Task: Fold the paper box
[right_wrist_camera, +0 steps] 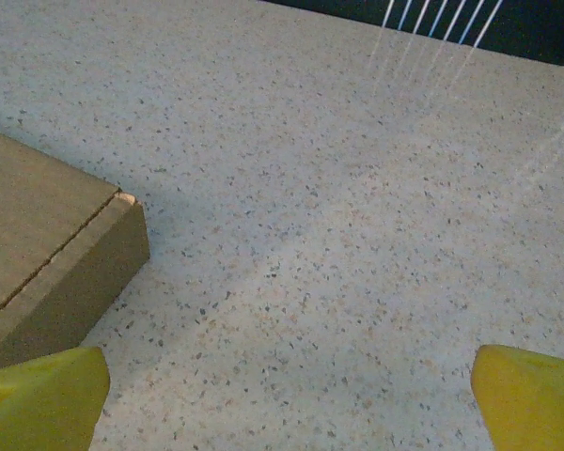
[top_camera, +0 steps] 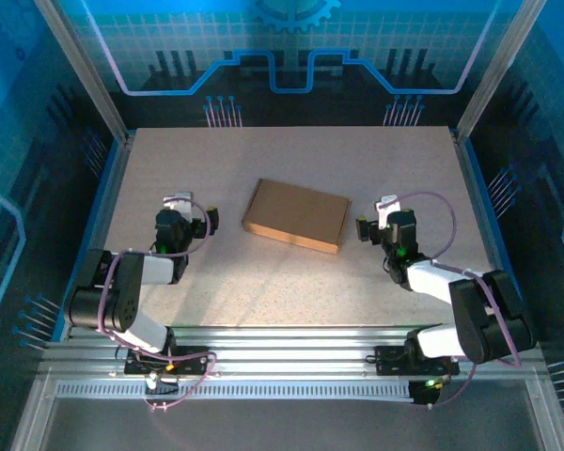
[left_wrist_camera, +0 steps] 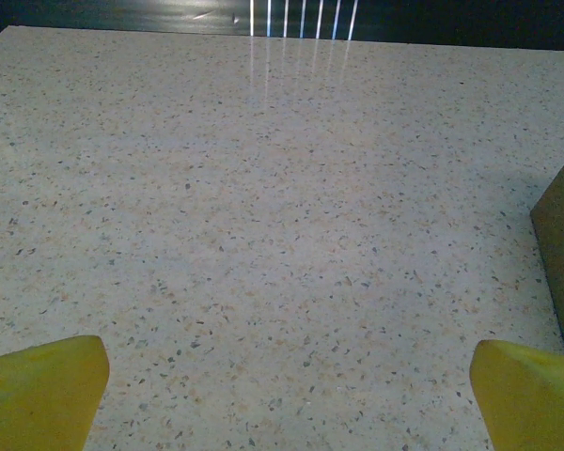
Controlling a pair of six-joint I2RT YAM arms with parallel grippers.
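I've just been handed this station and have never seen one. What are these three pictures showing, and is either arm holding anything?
Two robot arms are bolted at the near edge of a speckled table. The wide picture looks down from above and behind them, with the left gripper on the left and the right gripper on the right. The other two pictures come from a camera on each wrist. The yellow tips at their bottom corners are that gripper's own fingers. Between the arms lies the paper box, a shallow closed box of brown cardboard. Both grippers are open, hold nothing and sit apart from the box.
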